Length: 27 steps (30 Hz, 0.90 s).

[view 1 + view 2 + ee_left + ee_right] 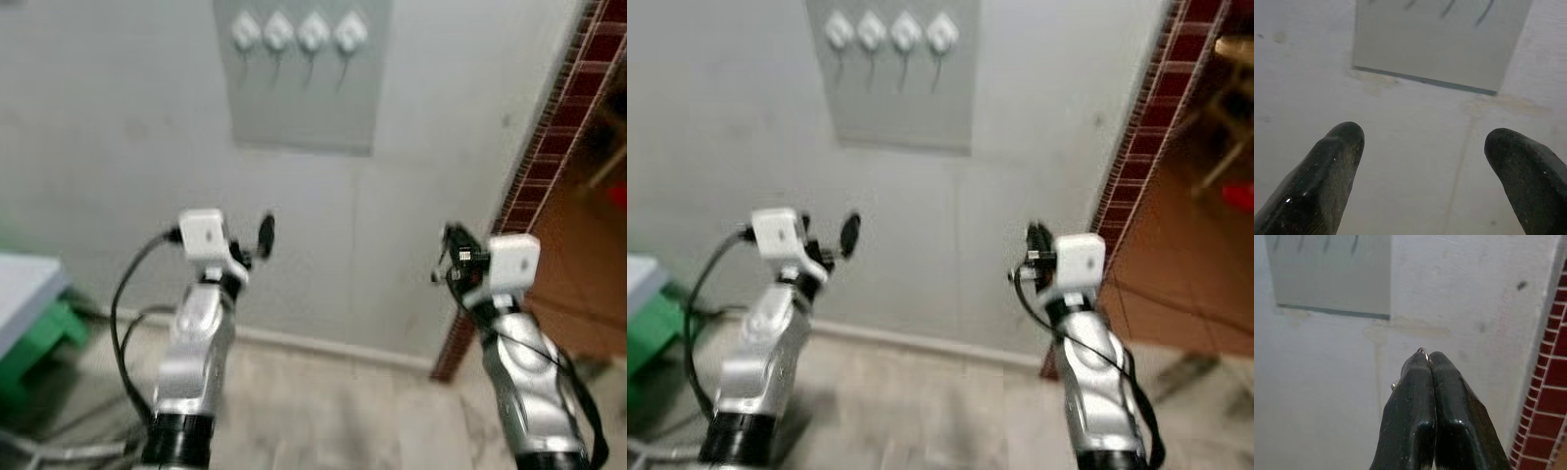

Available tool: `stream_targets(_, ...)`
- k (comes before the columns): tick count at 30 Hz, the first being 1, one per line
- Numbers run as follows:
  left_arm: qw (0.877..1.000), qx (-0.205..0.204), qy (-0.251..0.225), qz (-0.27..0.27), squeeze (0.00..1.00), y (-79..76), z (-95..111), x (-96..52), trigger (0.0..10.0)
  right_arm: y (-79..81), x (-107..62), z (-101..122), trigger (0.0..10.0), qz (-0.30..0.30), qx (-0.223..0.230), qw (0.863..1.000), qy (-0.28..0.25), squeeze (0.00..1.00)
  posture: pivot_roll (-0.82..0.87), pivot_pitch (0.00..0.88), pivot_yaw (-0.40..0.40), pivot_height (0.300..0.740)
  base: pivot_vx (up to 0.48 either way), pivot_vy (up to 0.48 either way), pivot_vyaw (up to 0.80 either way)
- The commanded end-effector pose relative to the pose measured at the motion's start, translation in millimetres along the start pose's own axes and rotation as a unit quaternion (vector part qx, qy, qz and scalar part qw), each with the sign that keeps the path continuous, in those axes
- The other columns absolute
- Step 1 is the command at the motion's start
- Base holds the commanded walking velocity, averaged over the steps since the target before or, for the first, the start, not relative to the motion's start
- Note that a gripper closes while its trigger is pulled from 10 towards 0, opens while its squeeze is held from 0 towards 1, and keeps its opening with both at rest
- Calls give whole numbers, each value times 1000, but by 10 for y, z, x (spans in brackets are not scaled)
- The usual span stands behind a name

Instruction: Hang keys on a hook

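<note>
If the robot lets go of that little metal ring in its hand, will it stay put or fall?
It would probably fall: the right end effector is shut on the ring, with only a thin sliver showing. It looks small and light, likely slippery metal. The hooks sit higher on the wall.

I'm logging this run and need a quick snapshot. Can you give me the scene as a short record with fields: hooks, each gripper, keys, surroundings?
hooks: four white hooks in a row on a grey panel on the wall
left gripper: fingers apart, nothing between them, pointed at the wall below the panel
right gripper: fingers pressed together on a small metal ring at the tips
keys: the keys themselves cannot be made out
surroundings: brick column on the right, green stool on the left
</note>
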<state>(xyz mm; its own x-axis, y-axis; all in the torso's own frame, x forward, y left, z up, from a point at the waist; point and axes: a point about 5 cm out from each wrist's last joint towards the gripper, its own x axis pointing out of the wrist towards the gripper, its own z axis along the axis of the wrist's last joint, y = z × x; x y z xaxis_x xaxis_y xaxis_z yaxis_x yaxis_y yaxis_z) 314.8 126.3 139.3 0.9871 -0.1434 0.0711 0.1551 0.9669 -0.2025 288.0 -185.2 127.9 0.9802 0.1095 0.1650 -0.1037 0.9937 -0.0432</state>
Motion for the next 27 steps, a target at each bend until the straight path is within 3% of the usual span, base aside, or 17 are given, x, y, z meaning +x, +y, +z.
stream_targets(1, 1000, -8, 1, 11, 0, 64, 19, 1, 10000, 62, 33, 85, 10000, 14, 2, 1000, -15, 0, -58, 15, 2, 740, 0, 0, 0)
stream_targets(5, 1000, -9, -2, 13, 0, 64, -1, -21, 10000, 53, 18, 80, 10000, 21, -3, 1000, -10, 0, -61, 11, -7, 740, -293, 382, 0)
stream_targets(14, 1000, 22, 1, 6, 0, 19, -12, 30, 10000, 35, 48, 95, 10000, 24, -8, 1000, -13, 0, -70, 0, 0, 740, 0, 0, 0)
stream_targets(22, 998, 45, 30, -16, 0, 69, -58, 93, 10000, 64, 135, 134, 10000, 46, -14, 999, -22, 0, -65, 0, 1, 740, 0, 0, 0)
stream_targets(27, 998, 55, 18, -13, 0, 129, -3, 124, 10000, 28, 170, 147, 10000, 54, -16, 998, -20, 0, -47, 0, -15, 740, 0, 0, 0)
